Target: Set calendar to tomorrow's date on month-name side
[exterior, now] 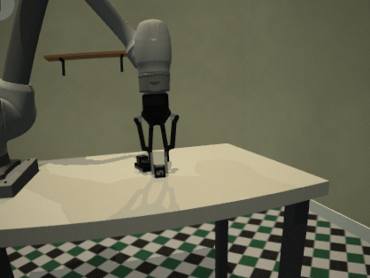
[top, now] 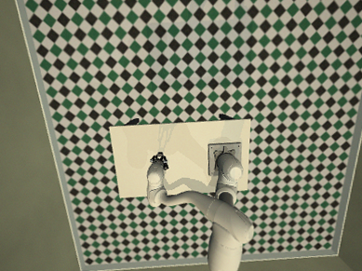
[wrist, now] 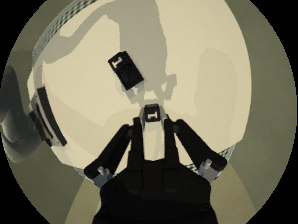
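Observation:
My gripper (exterior: 159,156) (wrist: 152,111) points down with its narrowly spaced fingertips on either side of a black cube (exterior: 159,172) (wrist: 152,114). The fingers look slightly open; any gap to the cube is too small to see. The cube appears to stand on the table, a white 5 facing the exterior camera and a 1 showing in the wrist view. The black tray (exterior: 141,168) (wrist: 133,80) lies apart from it, turned at an angle. A second cube (exterior: 143,159) (wrist: 117,62) is at one end of the tray, showing a 1 in the wrist view. In the top view the arm hides most of this.
The pale table (top: 133,173) (exterior: 248,177) carries the robot's base plate (top: 211,168) (exterior: 23,178) (wrist: 52,117) at one end. The tray lies on the side of the gripper towards that base. A brown wall shelf (exterior: 86,56) is behind the arm.

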{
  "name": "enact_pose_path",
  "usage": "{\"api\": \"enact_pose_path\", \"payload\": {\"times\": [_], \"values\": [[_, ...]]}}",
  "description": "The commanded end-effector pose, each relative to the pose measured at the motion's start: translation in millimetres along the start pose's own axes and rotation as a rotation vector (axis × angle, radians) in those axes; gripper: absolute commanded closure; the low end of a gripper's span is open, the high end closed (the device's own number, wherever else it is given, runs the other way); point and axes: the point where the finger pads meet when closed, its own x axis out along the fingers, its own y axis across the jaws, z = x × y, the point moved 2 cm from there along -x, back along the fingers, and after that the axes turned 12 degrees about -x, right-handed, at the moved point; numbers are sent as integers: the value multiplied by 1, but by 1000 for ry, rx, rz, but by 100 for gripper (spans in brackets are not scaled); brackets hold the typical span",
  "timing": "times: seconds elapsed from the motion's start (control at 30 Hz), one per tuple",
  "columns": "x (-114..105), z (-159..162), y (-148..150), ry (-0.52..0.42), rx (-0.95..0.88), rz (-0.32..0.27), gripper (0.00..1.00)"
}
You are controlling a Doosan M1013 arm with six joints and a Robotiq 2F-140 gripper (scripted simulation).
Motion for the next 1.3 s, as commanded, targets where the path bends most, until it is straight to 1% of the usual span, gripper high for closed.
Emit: {"api": "enact_pose_path", "payload": {"times": [0.0,0.07,0.1,0.17,0.2,0.63,0.73,0.83,0.9,1.27], "values": [[0,0,0,0,0,0,76],[0,0,0,0,0,0,76],[0,0,0,0,0,0,73],[0,0,0,0,0,0,73],[0,0,0,0,0,0,71],[-1,0,0,0,0,0,71],[-5,0,0,0,0,0,71],[-14,0,0,0,0,0,71],[-14,0,0,0,0,0,71],[-69,0,0,0,0,0,71]]}}
